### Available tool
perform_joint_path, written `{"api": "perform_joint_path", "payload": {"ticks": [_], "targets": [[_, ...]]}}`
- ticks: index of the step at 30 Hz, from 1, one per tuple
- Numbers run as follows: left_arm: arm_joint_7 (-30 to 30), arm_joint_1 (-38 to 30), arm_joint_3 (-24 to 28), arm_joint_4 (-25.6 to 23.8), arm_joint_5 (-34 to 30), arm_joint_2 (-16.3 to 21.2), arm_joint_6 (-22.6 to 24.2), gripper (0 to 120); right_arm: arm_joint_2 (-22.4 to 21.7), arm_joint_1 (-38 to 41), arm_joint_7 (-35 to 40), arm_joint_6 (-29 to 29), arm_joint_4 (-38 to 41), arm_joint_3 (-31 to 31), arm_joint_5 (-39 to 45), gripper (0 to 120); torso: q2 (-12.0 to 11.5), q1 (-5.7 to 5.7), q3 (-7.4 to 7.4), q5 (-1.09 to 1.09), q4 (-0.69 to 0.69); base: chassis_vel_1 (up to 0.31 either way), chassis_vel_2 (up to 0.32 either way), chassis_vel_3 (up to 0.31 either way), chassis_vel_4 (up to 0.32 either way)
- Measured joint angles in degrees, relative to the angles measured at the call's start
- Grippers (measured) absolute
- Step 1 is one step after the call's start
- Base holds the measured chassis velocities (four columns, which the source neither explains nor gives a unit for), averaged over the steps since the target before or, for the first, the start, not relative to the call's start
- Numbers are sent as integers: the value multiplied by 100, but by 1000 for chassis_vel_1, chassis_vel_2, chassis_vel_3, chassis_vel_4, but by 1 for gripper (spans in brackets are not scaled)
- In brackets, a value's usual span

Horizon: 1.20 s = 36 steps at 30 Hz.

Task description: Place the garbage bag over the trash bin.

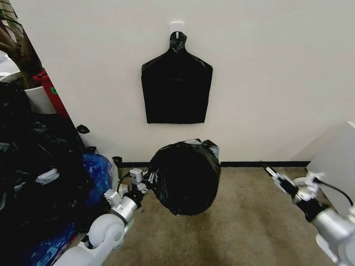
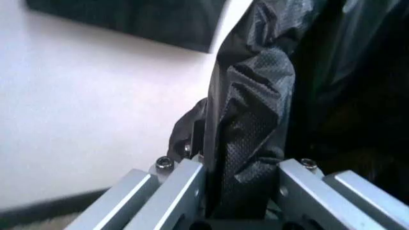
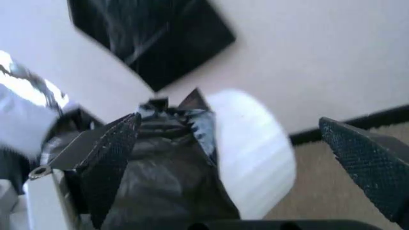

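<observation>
The left claw [image 1: 145,180] is clamped on a fold of the garbage bag [image 1: 186,177], which covers most of the trash bin [image 3: 252,148] on the floor by the wall. The right claw [image 1: 275,176] hangs wide open, empty, well apart. The thin film could slip off the bare rim or tear if pulled. A heap of bags [image 1: 39,183] crowds the left; a flat bag pack [image 1: 176,91] hangs above.

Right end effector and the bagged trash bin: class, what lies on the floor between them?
Only bare carpet, seen in the head view, separates the open right end effector from the garbage bag wrapped over the trash bin.
</observation>
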Motion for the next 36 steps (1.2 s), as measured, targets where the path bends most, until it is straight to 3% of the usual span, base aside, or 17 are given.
{"api": "perform_joint_path", "payload": {"ticks": [4,18,28,36], "targets": [[503,35,-40,-45,330,80,-104,0,-184,372,236,-355,-41,-304,-489,100,0,0,0,0,-1,0,0,0,0],[739,133,-85,-398,455,206,-96,0,-534,842,-133,-413,-393,-820,-1738,100,0,0,-1,0,-2,0,0,0,0],[908,364,-90,-606,585,206,-87,0,-524,1223,174,-337,-803,-1006,-1763,100,0,0,-1,1,0,0,0,0,0],[910,401,-129,-658,586,225,-89,0,-479,1038,243,-271,-692,-755,-1682,100,0,0,-1,1,-1,0,0,0,0]]}}
